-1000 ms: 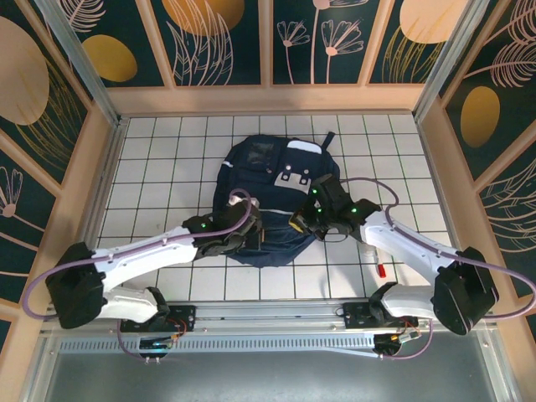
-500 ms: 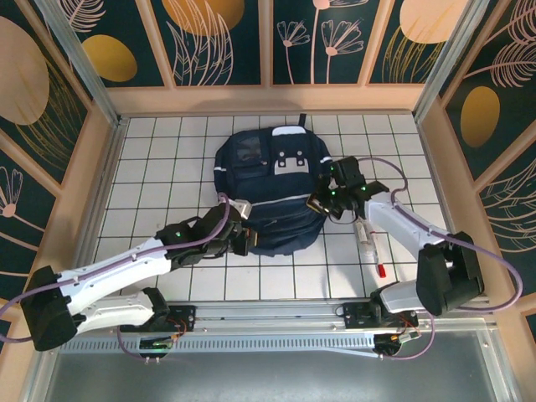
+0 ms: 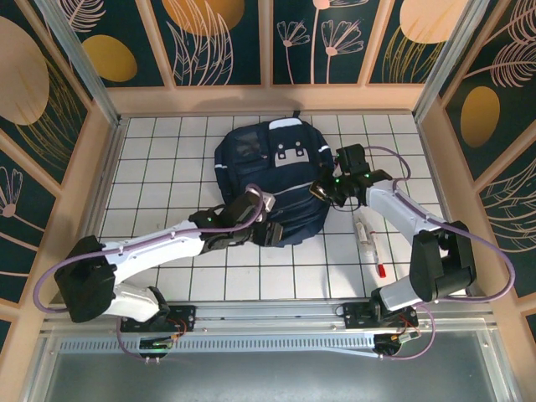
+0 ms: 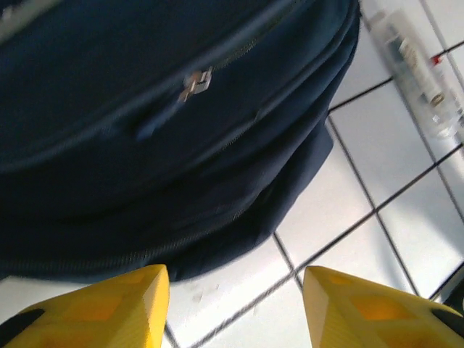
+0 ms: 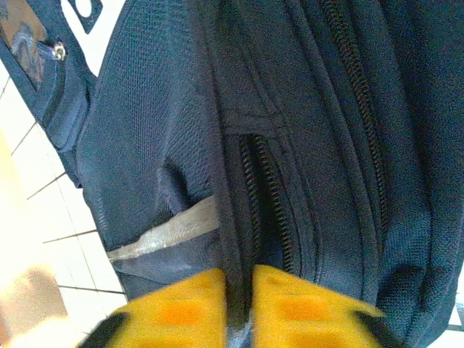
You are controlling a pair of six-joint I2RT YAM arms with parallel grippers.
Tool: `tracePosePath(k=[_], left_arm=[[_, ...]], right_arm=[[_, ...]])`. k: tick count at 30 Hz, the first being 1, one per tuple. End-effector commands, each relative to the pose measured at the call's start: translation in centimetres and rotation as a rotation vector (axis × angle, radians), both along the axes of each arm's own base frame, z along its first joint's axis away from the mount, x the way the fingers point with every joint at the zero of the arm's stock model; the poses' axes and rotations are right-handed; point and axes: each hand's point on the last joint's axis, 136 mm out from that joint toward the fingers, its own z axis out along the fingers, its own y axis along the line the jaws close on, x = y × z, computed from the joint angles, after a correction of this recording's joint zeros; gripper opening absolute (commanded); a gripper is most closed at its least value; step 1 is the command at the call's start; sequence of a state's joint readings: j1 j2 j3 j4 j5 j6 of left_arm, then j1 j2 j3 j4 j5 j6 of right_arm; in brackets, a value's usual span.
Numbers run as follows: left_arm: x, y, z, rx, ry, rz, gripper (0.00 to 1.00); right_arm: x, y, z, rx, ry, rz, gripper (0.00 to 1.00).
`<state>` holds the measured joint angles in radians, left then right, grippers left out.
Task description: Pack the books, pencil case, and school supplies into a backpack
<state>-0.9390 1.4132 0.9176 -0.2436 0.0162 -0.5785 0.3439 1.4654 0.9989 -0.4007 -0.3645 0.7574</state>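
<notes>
The backpack (image 3: 272, 188) lies flat on the white tiled counter (image 3: 167, 159), a rounded navy bulk with its zips drawn along the sides. What it holds cannot be seen. Its fabric is a fine woven mesh, seamed in ridges, with dark zip teeth (image 5: 270, 196) running lengthwise and a small metal pull (image 4: 194, 83) lying against the cloth. A grey-white buckled patch (image 3: 291, 157) sits on its far half, and a dull silvery strip (image 5: 168, 230) crosses a side panel.

The left fingers (image 4: 109, 304) are yellow, blocky and spread apart with nothing between them. They hang over bare tile just beside the bag's near edge. The right fingers (image 5: 181, 308) stand almost together at the bag's right side, pinching a raised fold of the navy fabric in the narrow slot between them.

Loose on the counter to the right of the bag lie a whitish tube (image 3: 364, 232) — translucent, printed, cylindrical — and nearer the arm bases a short red pen (image 3: 380, 269), both apart from the backpack.
</notes>
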Motion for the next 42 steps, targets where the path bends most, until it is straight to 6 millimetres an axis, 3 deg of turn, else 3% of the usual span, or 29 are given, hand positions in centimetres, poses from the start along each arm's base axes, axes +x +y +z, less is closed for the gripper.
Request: tracePosePath(k=[1,6,13,21,27,32,37,42], left_arm=[[3.2,0.3,0.4,-0.021,-0.041,0.034,0.5],[4.1,0.7,0.3,-0.06,-0.043,-0.001,0.5],[3.4,0.1,-0.1,-0.077,-0.037,-0.057,0.53],[2.8,-0.1,-0.2,-0.126,-0.036,-0.071,0.55],[2.1,-1.1,-0.9,-0.19,0.006,-0.097,0.57],[2.7,-0.9,-1.1,-0.144,-0.008,-0.095,0.58],[3.3,-0.1,-0.9,-0.098,-0.064,-0.108,0.62],[4.1,0.9,-1.6,-0.063,-0.066,-0.12,0.64]], right_arm=[[0.2,-0.1,0.1,-0.025,-0.017,0.026,0.46],[-0.9,-0.4,0.5,-0.026,0.035,-0.024,0.58],[-3.9,3.6,0.3,0.123,0.154,-0.137,0.61],[-3.1,5.0,-2.5,0.106,0.182,-0.204,0.57],[-1.1,6.7,-2.4,0.201,0.165,-0.233,0.4],[-1.0,8.0,-0.4,0.286,0.164,-0.265,0.11],[-1.1,8.7,2.1,0.305,0.187,-0.258,0.04],[-1.5,9.4,2.8,0.345,0.217,-0.245,0.0]])
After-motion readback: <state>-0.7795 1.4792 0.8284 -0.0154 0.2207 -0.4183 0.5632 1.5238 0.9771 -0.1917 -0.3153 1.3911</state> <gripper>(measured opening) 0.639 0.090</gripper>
